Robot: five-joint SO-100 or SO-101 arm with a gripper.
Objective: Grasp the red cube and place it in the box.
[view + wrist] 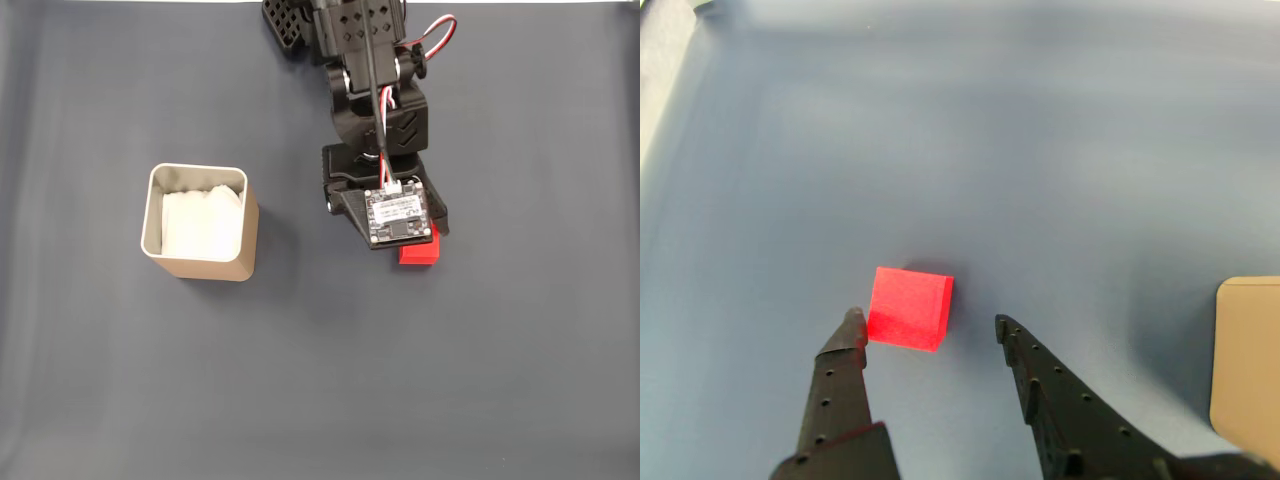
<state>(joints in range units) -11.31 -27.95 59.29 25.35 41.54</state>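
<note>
- In the fixed view, the box stands upright on the desk, well apart from the end effector and to its left; its silvery rim and white lining face up.
- In the same view the arm reaches down from the top edge, its black links stacked one below the other, with red, white and black wires running along them to a small circuit board at the wrist.
- The wrist leans over the red cube, which shows only as a red corner below and right of the board; the fingers are hidden under the arm here.
- In the wrist view, the end effector points away from the camera over the blue-grey desk, its two black fingers spread wide with nothing clamped.
- The red cube sits on the desk just ahead of the fingertips, closer to the left one, which seems to touch or nearly touch its lower left corner; the right fingertip stands apart from it.
- At the right edge of the wrist view, a tan side of the box shows, well right of the right finger.
</note>
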